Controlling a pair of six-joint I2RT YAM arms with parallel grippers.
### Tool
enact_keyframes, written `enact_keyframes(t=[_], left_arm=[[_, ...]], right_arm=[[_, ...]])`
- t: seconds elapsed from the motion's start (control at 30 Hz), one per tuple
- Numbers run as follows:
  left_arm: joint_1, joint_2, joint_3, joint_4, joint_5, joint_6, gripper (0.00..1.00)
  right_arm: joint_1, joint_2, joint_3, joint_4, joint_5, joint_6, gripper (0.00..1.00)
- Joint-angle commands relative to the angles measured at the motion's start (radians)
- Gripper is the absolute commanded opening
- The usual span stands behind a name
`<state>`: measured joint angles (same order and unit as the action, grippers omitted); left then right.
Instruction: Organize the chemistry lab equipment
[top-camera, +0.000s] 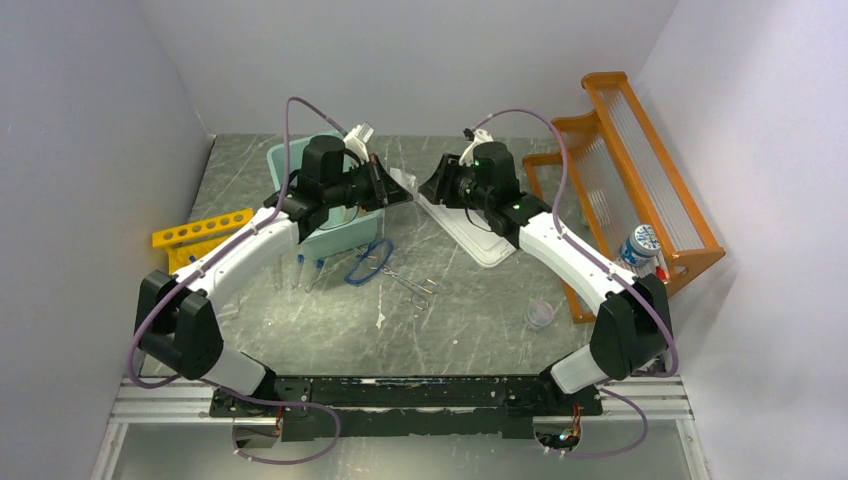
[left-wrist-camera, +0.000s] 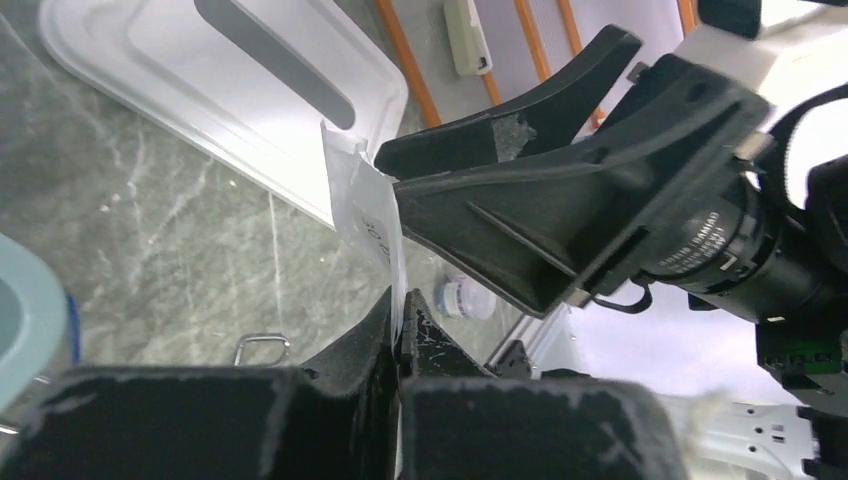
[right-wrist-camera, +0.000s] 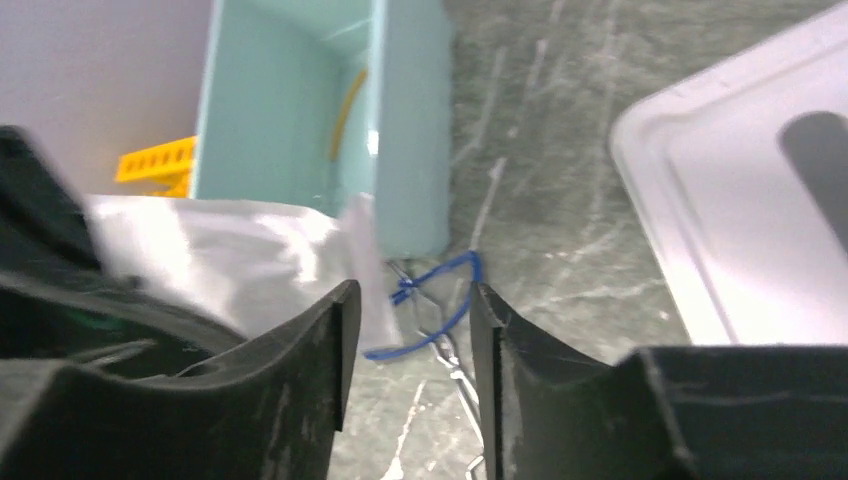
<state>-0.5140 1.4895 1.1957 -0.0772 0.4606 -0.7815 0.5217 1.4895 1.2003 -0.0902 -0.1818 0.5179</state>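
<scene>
My left gripper (top-camera: 400, 193) is shut on a clear plastic bag (left-wrist-camera: 365, 215), held in the air; the pinch shows in the left wrist view (left-wrist-camera: 402, 330). My right gripper (top-camera: 430, 187) faces it, jaws open (right-wrist-camera: 410, 300), the bag's corner (right-wrist-camera: 360, 270) just at its left finger. Below on the table lie a blue tubing loop (top-camera: 368, 262), silver forceps (top-camera: 412, 286) and clear test tubes (top-camera: 305, 272). A yellow tube rack (top-camera: 200, 232) lies at the left. A clear cup (top-camera: 540, 315) stands at the right.
A teal bin (right-wrist-camera: 290, 110) sits under my left arm with tan tubing (right-wrist-camera: 347, 110) inside. A white tray (top-camera: 485, 245) lies under my right arm. The orange shelf (top-camera: 640, 170) stands at the right, a blue-capped bottle (top-camera: 640, 245) against it.
</scene>
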Motion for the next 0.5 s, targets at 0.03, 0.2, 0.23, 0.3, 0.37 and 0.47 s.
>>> enact_keyframes(t=[0.03, 0.2, 0.23, 0.3, 0.37, 0.47], left_arm=[[0.01, -0.028, 0.11, -0.133, -0.08, 0.206, 0.05], [0.098, -0.022, 0.166, -0.248, -0.089, 0.273, 0.05], [0.122, -0.023, 0.172, -0.27, -0.097, 0.28, 0.05], [0.17, -0.028, 0.175, -0.314, -0.127, 0.292, 0.05], [0.217, -0.028, 0.182, -0.364, -0.163, 0.305, 0.05], [0.265, -0.012, 0.188, -0.435, -0.222, 0.338, 0.05]], right_arm=[[-0.028, 0.026, 0.06, -0.141, 0.207, 0.005, 0.5], [-0.043, 0.043, 0.081, -0.148, 0.196, 0.007, 0.51], [-0.043, 0.045, 0.082, -0.142, 0.189, 0.008, 0.51], [-0.043, 0.051, 0.081, -0.133, 0.186, 0.007, 0.51], [-0.044, 0.061, 0.083, -0.131, 0.154, 0.008, 0.51], [-0.044, 0.088, 0.089, -0.137, 0.142, 0.006, 0.51]])
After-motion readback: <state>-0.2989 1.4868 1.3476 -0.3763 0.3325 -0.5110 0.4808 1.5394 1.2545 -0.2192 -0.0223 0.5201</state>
